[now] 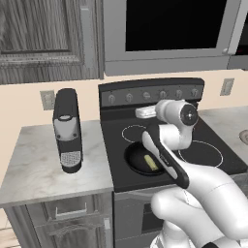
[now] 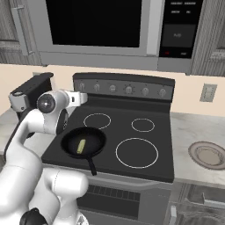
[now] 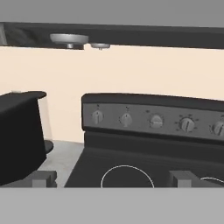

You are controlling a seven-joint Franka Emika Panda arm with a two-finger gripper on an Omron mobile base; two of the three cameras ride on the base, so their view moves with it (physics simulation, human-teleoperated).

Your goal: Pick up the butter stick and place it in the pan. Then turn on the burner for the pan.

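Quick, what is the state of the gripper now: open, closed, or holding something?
Gripper: open, holding nothing; it faces the stove knobs.

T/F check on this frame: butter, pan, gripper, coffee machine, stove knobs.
1. The butter stick lies in the pan. True.
2. The pan sits on the stove's rear right burner. False: it sits at the front left.
3. The gripper is shut on the butter stick. False: it is open and empty, facing the knobs.
4. A coffee machine stands on the counter left of the stove. True.
5. The pan handle points toward the back wall. False: it points toward the stove's front edge.
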